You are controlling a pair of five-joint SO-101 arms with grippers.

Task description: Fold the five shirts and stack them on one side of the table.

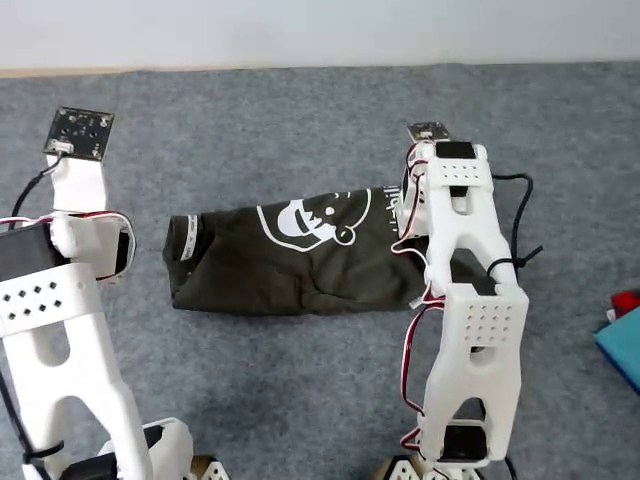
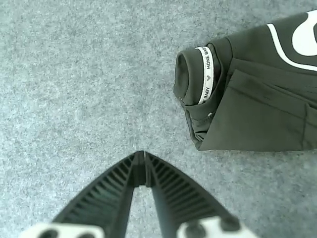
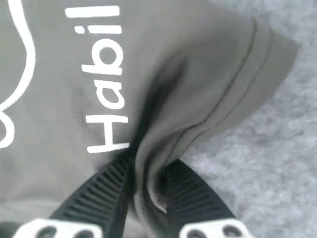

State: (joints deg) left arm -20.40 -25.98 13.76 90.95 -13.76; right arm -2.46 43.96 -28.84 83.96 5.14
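A dark olive shirt (image 1: pixel 300 260) with a white print lies folded into a long strip across the middle of the grey table, collar end toward the left arm. My right gripper (image 3: pixel 148 171) is shut on a pinched fold of the shirt (image 3: pixel 188 89) near its hem edge; in the high view that arm (image 1: pixel 455 200) stands over the shirt's right end. My left gripper (image 2: pixel 144 158) is shut with nothing in it, hovering over bare carpet a short way from the shirt's collar (image 2: pixel 205 74). The left arm (image 1: pixel 75 200) stands left of the shirt.
A grey carpet-like surface (image 1: pixel 300 120) covers the table. At the right edge lie a blue thing (image 1: pixel 625 345) and a bit of red (image 1: pixel 625 300). A pale wall strip runs along the far edge.
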